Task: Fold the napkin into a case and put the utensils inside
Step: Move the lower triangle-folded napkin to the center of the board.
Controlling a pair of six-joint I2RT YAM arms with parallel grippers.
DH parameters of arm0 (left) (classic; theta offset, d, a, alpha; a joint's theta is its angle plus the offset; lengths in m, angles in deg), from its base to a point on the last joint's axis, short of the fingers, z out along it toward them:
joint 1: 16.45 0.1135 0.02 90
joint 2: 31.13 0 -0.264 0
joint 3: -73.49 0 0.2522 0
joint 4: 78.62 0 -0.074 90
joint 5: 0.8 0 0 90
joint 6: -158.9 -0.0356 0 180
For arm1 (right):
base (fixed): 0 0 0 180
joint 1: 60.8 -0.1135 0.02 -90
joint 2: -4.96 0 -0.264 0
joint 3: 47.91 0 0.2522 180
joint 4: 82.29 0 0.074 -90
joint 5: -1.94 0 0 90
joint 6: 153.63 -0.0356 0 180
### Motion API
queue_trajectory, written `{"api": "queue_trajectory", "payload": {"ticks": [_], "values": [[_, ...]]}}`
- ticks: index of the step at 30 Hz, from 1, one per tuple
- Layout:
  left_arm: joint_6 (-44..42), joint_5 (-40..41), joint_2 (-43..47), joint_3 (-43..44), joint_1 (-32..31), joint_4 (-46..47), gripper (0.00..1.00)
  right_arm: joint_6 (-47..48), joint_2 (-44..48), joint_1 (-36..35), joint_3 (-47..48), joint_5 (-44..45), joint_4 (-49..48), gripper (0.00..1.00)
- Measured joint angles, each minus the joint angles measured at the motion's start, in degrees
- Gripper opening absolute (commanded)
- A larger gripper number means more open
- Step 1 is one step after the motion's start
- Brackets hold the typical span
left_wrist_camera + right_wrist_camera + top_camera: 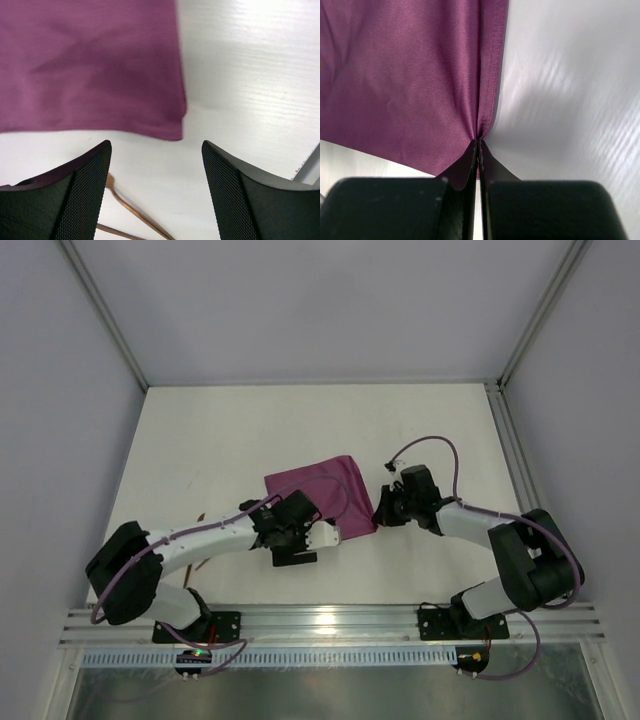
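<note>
Best to keep the pinch tight, lift slowly and lay the fold flat.
The napkin [318, 492], plum-purple and smooth, lies in the middle of the top view. The right gripper [479, 146] is clamped on its edge, and the left gripper [156, 147] gapes, holding nothing. Thin copper utensils [131, 210] lie at the bottom of the left wrist view.

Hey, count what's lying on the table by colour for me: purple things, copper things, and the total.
Purple: 1, the napkin
Copper: 2 utensils, both only partly in view
Total: 3
</note>
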State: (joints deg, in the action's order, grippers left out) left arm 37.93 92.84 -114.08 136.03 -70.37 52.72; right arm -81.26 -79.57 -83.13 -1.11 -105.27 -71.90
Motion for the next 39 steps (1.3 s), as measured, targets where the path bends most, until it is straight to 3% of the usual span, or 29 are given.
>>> {"api": "queue_trajectory", "payload": {"ticks": [8, 13, 17, 18, 19, 20, 23, 26, 30, 34, 37, 39], "values": [[1.6, -7.0, 10.9, 6.0, 7.3, -2.6, 0.76, -4.0, 12.7, -0.1, -8.7, 1.2, 4.8, 0.03], [4.9, -6.5, 7.4, 6.2, 7.6, -2.7, 0.76, -8.2, 18.8, -2.6, -13.4, 2.1, 6.2, 0.03], [10.9, -7.1, 3.1, 10.0, 13.9, -2.8, 0.74, -11.7, 26.3, -4.2, -16.7, 2.8, 9.9, 0.03], [12.3, -6.9, 2.4, 11.4, 16.0, -2.3, 0.74, -12.7, 28.4, -4.2, -17.3, 3.1, 11.3, 0.06], [13.7, -6.5, 1.7, 13.0, 18.3, -1.3, 0.74, -13.4, 30.0, -4.2, -17.6, 3.3, 12.4, 0.29], [14.4, -6.3, 1.4, 13.8, 19.5, -0.6, 0.75, -14.5, 31.6, -4.2, -17.7, 3.6, 13.6, 0.38], [17.3, -6.2, -0.5, 16.5, 22.3, 1.3, 0.77, -15.2, 34.4, -4.2, -17.3, 4.9, 16.2, 0.53], [19.2, -7.0, -4.0, 18.7, 23.0, 1.8, 0.75, -14.3, 33.3, -3.5, -13.1, 5.9, 19.0, 0.56], [20.6, -8.3, -8.5, 19.4, 23.9, 2.5, 0.72, -10.8, 24.2, -0.3, -1.9, 5.1, 19.1, 0.55], [18.4, -13.2, -7.2, 16.2, 24.3, 2.7, 0.72, -6.7, 18.6, 0.7, 4.0, 4.6, 18.9, 0.55], [12.9, -15.4, -2.8, 12.6, 20.7, 0.0, 0.86, -4.0, 18.7, 0.7, 4.3, 4.1, 20.5, 0.55], [8.7, -15.1, -0.2, 10.9, 15.2, -2.5, 0.86, -2.4, 19.0, 0.7, 4.5, 3.1, 21.2, 0.55]]}}
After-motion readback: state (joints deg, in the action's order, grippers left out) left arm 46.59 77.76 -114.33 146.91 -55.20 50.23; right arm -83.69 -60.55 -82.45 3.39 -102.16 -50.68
